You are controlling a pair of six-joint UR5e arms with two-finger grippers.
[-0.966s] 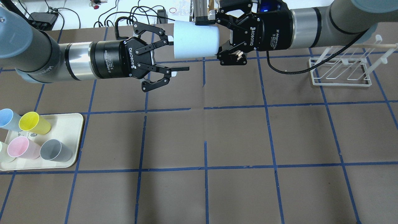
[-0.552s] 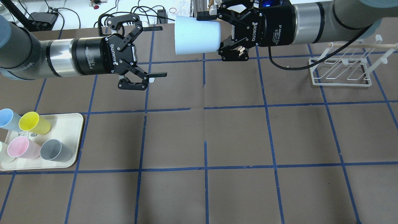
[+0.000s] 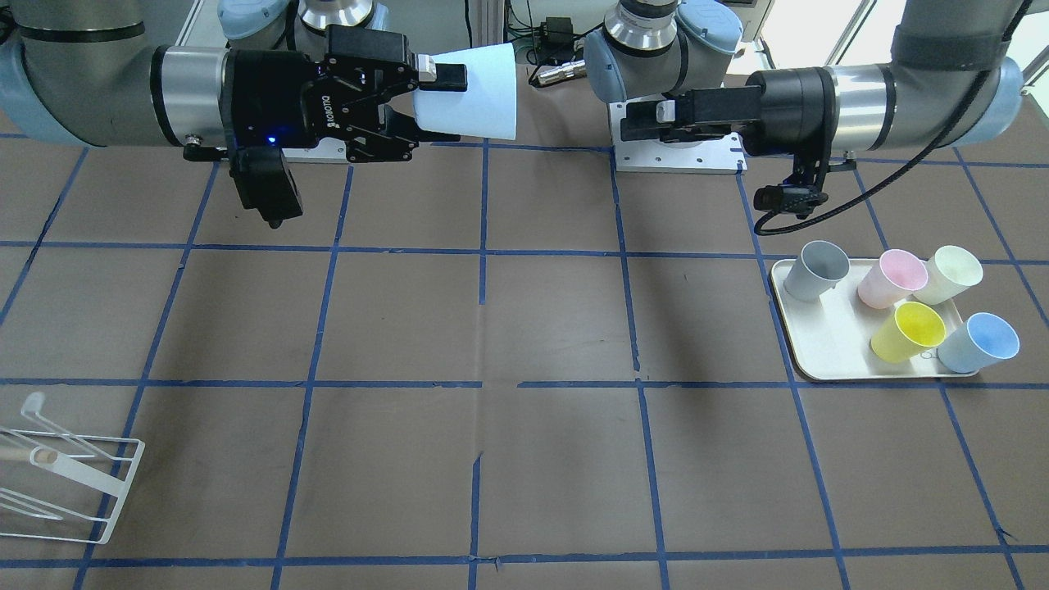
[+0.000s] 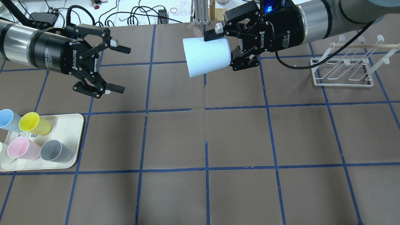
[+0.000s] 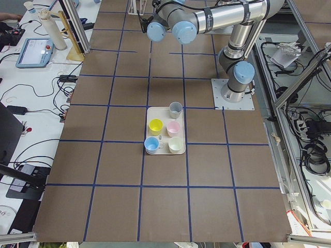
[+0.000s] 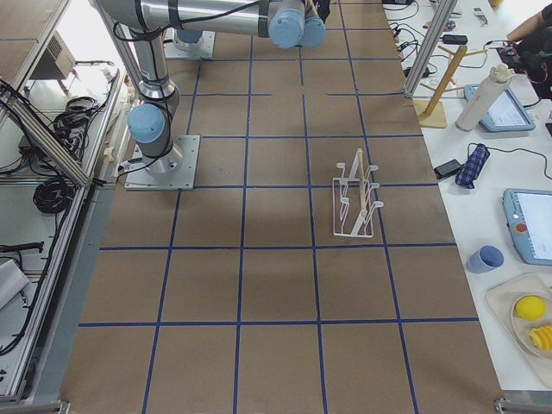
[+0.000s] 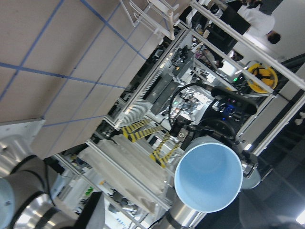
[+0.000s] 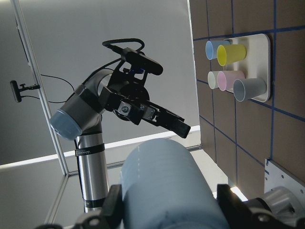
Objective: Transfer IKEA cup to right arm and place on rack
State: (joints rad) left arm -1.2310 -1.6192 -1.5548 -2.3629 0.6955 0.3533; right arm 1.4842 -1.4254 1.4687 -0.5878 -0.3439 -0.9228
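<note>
My right gripper [image 4: 223, 50] is shut on the base end of the pale blue IKEA cup [image 4: 206, 57] and holds it sideways in the air over the far middle of the table, mouth toward my left arm. It shows the same way in the front view: gripper [image 3: 426, 90], cup [image 3: 471, 82]. My left gripper [image 4: 122, 69] is open and empty, well to the left of the cup. The left wrist view looks into the cup's mouth [image 7: 207, 176]. The white wire rack [image 4: 343, 67] stands at the far right, empty.
A cream tray [image 4: 70, 125] at the near left holds the second blue cup [image 4: 7, 118], a yellow cup [image 4: 32, 123], a pink cup [image 4: 22, 147], a grey cup [image 4: 56, 151] and a pale one at the edge. Cables lie beyond the table's far edge.
My open left gripper has pulled back to the left, away from the cup. My right gripper has kept the cup, moved it slightly nearer and to the right, and tilted it.
</note>
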